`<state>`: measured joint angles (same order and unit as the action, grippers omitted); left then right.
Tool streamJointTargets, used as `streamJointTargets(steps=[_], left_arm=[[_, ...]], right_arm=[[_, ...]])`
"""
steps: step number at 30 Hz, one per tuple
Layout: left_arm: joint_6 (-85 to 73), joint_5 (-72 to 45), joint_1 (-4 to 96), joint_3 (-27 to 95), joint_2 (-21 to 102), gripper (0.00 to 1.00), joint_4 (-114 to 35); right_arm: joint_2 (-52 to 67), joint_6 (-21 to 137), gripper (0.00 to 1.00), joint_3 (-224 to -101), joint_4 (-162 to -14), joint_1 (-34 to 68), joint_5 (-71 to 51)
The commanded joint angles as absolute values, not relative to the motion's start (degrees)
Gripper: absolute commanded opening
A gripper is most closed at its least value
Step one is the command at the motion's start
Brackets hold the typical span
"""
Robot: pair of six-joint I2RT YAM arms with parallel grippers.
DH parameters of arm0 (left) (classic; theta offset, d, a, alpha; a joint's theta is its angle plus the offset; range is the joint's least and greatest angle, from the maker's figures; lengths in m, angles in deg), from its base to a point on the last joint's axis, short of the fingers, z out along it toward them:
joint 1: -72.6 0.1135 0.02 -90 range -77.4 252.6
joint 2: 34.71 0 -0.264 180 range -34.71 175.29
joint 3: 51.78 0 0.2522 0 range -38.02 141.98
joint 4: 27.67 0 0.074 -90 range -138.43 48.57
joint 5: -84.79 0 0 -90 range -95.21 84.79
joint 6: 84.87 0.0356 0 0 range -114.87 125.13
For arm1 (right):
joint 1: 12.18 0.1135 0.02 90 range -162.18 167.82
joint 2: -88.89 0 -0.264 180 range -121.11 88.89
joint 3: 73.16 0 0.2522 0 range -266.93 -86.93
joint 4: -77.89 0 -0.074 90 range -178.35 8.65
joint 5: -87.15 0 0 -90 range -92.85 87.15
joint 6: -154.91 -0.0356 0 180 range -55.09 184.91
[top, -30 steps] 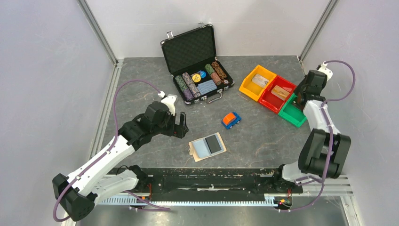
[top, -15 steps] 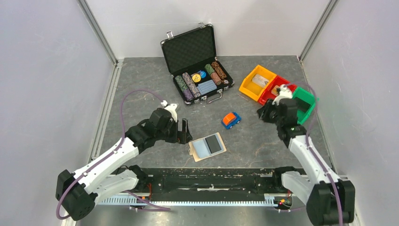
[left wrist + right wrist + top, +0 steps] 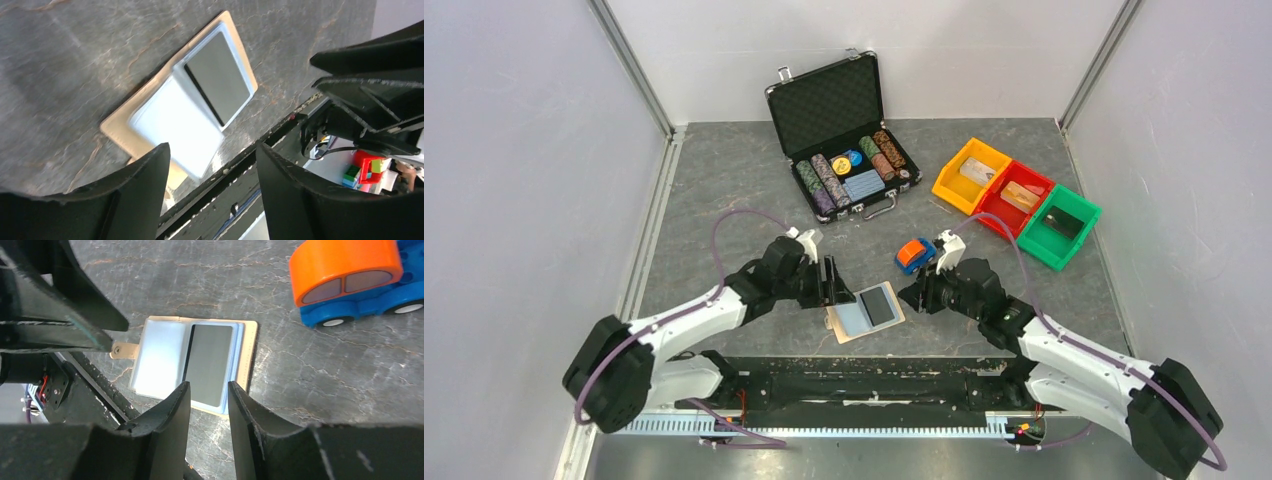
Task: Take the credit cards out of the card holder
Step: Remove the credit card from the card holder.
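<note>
Lower middle of the top view: card holder lying open and flat on the grey table, snap tab pointing left. Inside it a dark grey credit card tucked in on the right half and a pale blue plastic sleeve on the left half. Left claw just at the holder's upper left edge, fingers spread wide with nothing between them; whether touching the holder, cannot tell. Right claw just to the right of the holder, fingers parted by a narrow gap, gripping nothing, with the dark card showing through that gap in the wrist view. Orange and blue toy car just above the right claw
</note>
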<state>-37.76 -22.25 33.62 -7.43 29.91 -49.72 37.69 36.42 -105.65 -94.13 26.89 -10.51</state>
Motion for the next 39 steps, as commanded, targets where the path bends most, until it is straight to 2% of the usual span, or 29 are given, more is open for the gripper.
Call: streamJointTargets(steps=[1,4,7,11,16,21,28,37,39], left_arm=[[-43.6,-28.7,33.6,-7.6,35.5,0.66,-33.7],[-43.9,-29.1,33.6,-7.8,39.4,0.52,-30.3],[-44.4,-28.6,33.5,-8.5,42.2,0.46,-28.3],[-44.1,-27.5,33.6,-10.0,45.2,0.42,-27.6],[-41.0,-24.0,33.6,-9.5,48.1,0.39,-34.2],[-39.9,-21.9,33.6,-9.7,48.5,0.33,-36.8],[-37.4,-17.2,33.6,-8.0,46.1,0.31,-43.1],[-38.8,-18.8,33.2,-7.3,44.4,0.32,-42.5],[-39.0,-18.0,33.0,-6.7,42.7,0.35,-43.8]], right_arm=[[36.5,35.2,0.37,-104.3,-102.2,28.7,-8.5],[34.4,35.2,0.37,-103.8,-104.5,29.0,-11.0],[31.9,35.5,0.40,-103.6,-105.6,29.9,-11.7],[27.8,35.5,0.40,-104.9,-106.7,30.9,-13.6],[23.8,36.1,0.39,-107.8,-105.4,33.5,-11.4],[19.6,36.6,0.35,-110.6,-105.7,33.7,-11.4],[14.6,38.5,0.34,-112.9,-104.8,33.7,-9.6],[11.6,35.1,0.30,-107.9,-110.1,34.6,-10.9],[11.8,34.8,0.29,-107.3,-109.6,35.2,-10.1]])
